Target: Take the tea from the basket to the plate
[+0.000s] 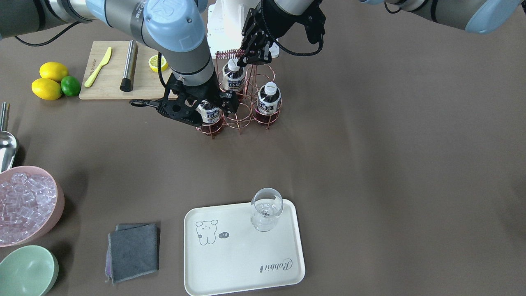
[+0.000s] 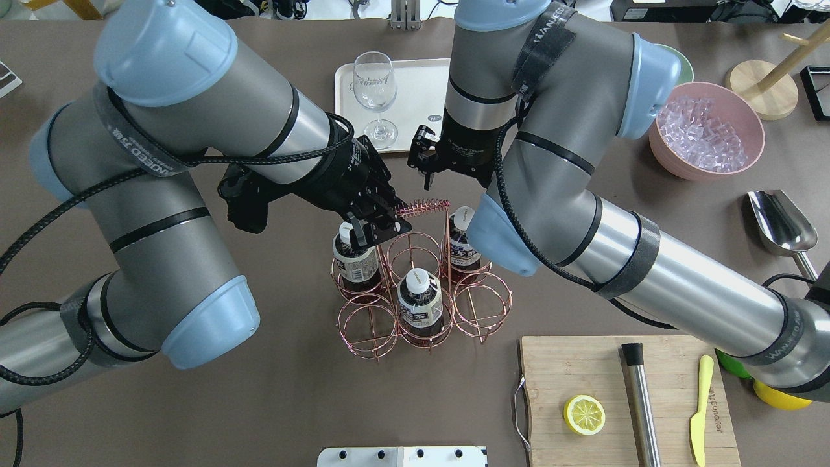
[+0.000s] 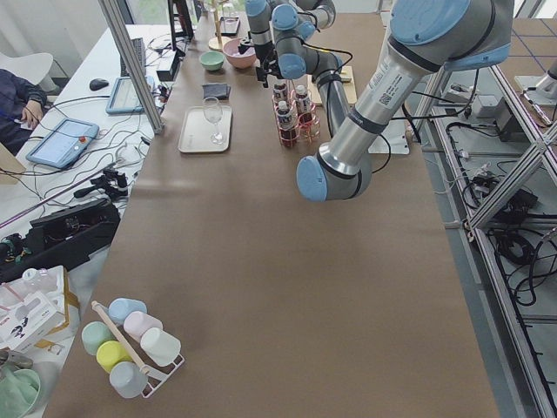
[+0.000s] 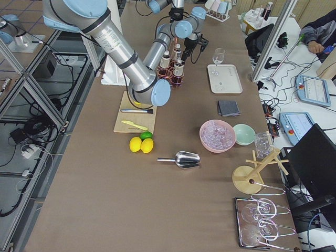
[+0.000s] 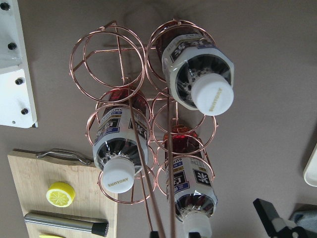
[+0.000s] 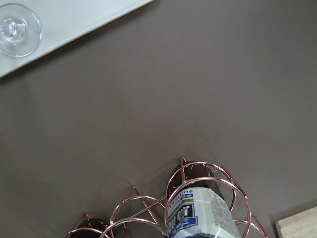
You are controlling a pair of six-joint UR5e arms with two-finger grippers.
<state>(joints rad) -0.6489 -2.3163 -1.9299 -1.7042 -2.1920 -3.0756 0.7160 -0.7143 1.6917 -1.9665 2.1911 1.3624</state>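
The left gripper (image 2: 388, 219) is pinching the coiled handle (image 1: 229, 53) of the rose-gold wire basket (image 2: 365, 318) of six ring cells, and appears to be closed on the end of the coil. It is probably steadying the light basket so that it is not rising with a bottle being pulled out.

The right gripper (image 1: 209, 105) is hanging over the small plastic bottle of dark brown tea (image 1: 210, 117) with the white-and-blue label, its jaws lying to either side of the bottle's top. They are not clamping it but standing open.

This tea is sitting in the corner cell on the robot's right, in the row facing the cream-white rectangular plate (image 1: 246, 263). The plate is lying well apart from it across the brown bench (image 1: 390, 164).

The tea is standing upright, its long axis vertical and its cap pointing up, which is favouring a straight lift out of the ring. Two matching bottles (image 1: 233, 76) (image 1: 269, 100) are standing the same way. A clear wine glass (image 1: 267, 209) is occupying one corner of the plate, leaving the rest bare for the tea.
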